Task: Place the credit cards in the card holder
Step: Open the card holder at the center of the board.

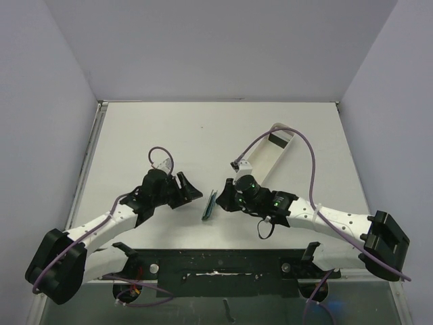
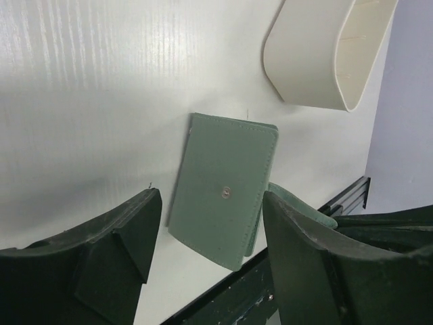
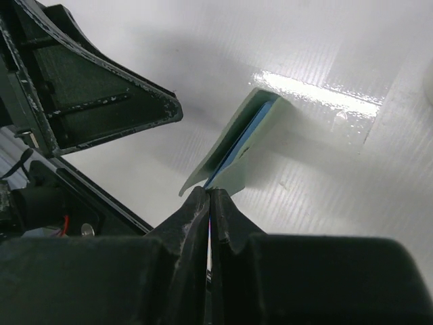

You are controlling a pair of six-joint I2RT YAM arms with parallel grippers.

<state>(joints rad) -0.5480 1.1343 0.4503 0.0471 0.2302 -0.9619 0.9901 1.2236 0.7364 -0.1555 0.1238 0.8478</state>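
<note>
The card holder [image 2: 223, 186] is standing on its edge near the 6 o'clock side of the desk [image 1: 169, 135], slightly parted and showing blue pockets inside. The left tool [image 1: 192, 187] is hovering at the holder's 9 o'clock with its fingers spread wide, facing the grey-green snap side without touching it. The right tool [image 3: 208, 196] is reaching in from 3 o'clock, its fingers pressing together on the holder's near edge. A long white tray [image 2: 304, 61] is lying well apart at 1 o'clock from the holder.
</note>
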